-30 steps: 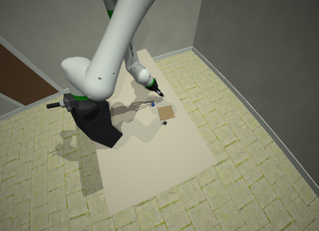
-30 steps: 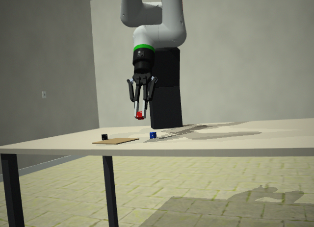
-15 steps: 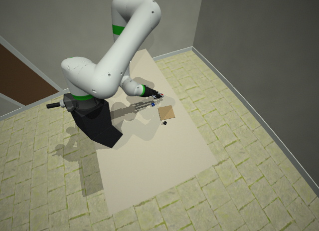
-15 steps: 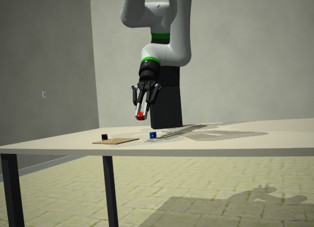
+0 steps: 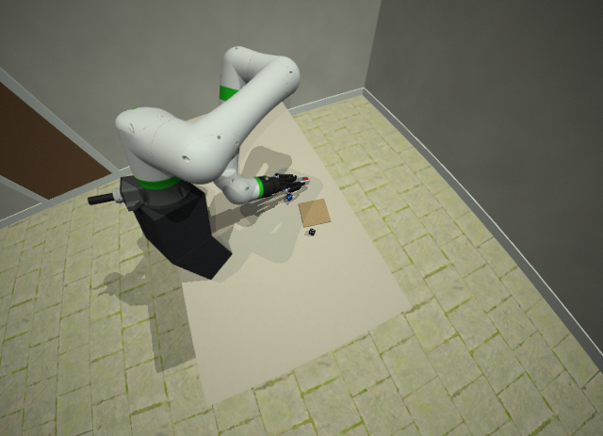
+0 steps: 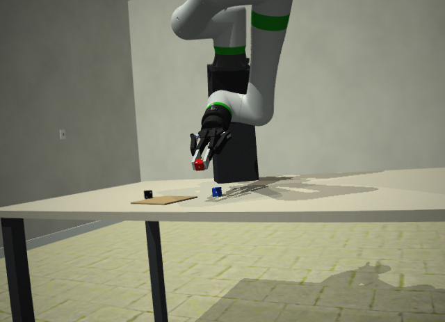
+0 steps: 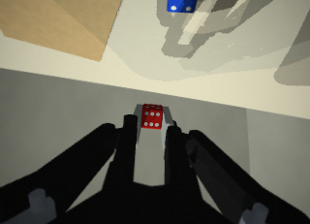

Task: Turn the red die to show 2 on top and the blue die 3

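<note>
My gripper is shut on the red die and holds it tilted in the air above the table. The blue die lies on the bare table beside the brown mat, under the gripper. The black die lies on the table just off the mat's other side. The wrist view shows a face with several pips on the red die.
The beige table stands on black legs. The robot's black base stands at the table's back edge. Grey walls close in the room behind.
</note>
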{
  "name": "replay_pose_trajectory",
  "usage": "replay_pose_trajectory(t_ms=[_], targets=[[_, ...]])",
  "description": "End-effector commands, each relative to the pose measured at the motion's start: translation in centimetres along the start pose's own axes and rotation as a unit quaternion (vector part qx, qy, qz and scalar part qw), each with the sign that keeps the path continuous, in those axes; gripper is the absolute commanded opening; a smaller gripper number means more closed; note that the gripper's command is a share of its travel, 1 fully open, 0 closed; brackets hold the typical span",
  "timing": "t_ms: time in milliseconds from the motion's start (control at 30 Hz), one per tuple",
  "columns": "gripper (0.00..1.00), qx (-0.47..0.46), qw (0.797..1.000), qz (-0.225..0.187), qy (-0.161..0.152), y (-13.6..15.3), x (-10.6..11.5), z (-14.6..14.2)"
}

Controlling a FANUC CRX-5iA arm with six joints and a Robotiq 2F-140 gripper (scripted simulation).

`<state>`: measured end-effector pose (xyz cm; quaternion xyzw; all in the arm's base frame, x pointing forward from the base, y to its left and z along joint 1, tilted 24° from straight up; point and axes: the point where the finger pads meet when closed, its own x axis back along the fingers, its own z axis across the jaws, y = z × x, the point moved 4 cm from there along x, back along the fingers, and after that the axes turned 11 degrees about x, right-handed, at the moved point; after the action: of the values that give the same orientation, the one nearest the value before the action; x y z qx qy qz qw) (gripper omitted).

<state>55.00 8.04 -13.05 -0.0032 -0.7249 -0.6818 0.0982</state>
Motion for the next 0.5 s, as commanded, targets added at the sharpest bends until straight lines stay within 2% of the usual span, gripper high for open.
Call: replay_pose_trajectory(t_ms=[0,467], targets=[[0.13,-0.002,1.0,-0.024,-0.004,-0.3,-0.2,0.0],[0.13,-0.002,1.0,-0.024,-0.004,-1.8,-1.2,0.3]])
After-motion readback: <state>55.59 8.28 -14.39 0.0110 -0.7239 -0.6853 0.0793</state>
